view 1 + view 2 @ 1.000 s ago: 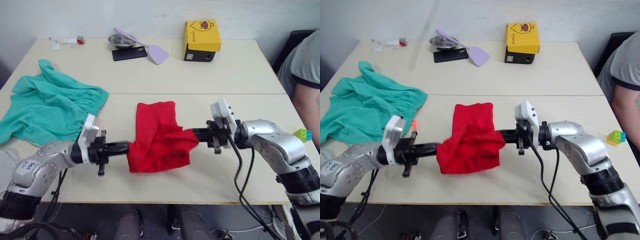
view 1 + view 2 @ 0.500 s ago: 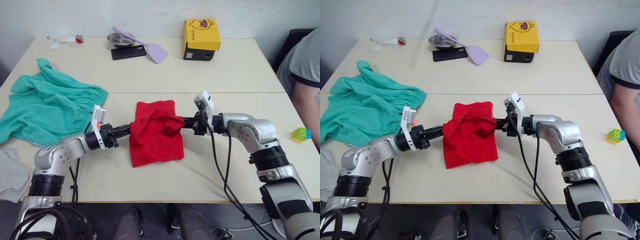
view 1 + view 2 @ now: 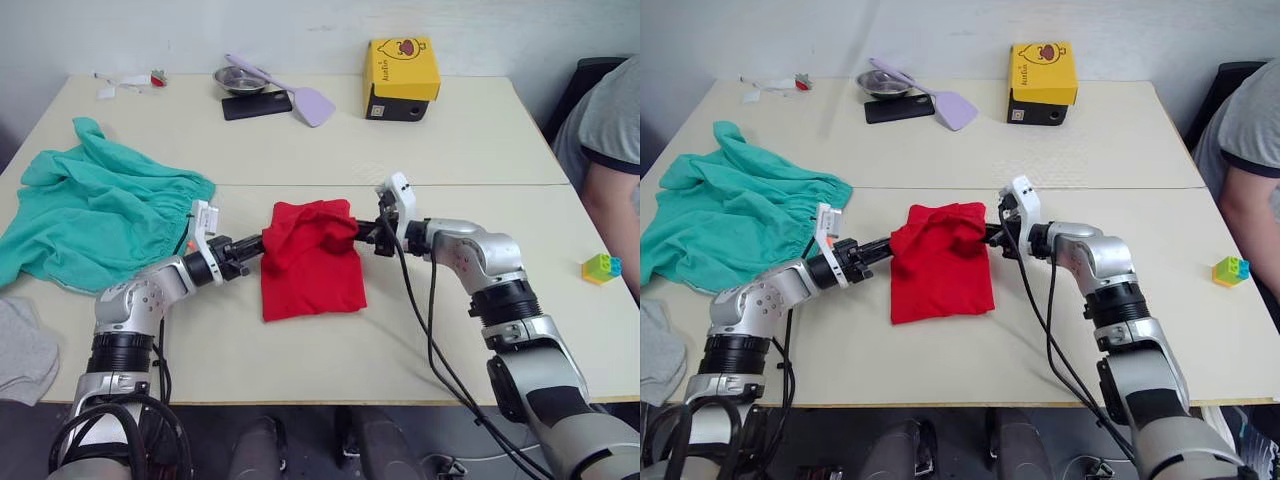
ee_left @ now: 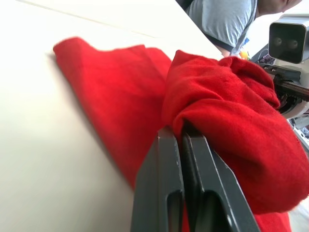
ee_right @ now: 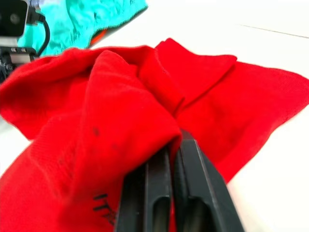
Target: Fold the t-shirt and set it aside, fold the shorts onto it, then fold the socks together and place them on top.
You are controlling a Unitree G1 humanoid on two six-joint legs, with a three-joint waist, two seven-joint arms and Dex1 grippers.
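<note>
At mid-table, left tool (image 3: 262, 243) and right tool (image 3: 352, 231) each pinch the t-shirt (image 3: 310, 275) edges tight.

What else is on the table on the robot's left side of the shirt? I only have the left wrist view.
Observer: The teal-green shorts lie spread out there, unfolded and apart from the t-shirt.
Operator: Is the other arm gripping cloth too?
Observer: Yes. In the right wrist view, the right gripper has its fingers shut on a raised fold of the t-shirt.
</note>
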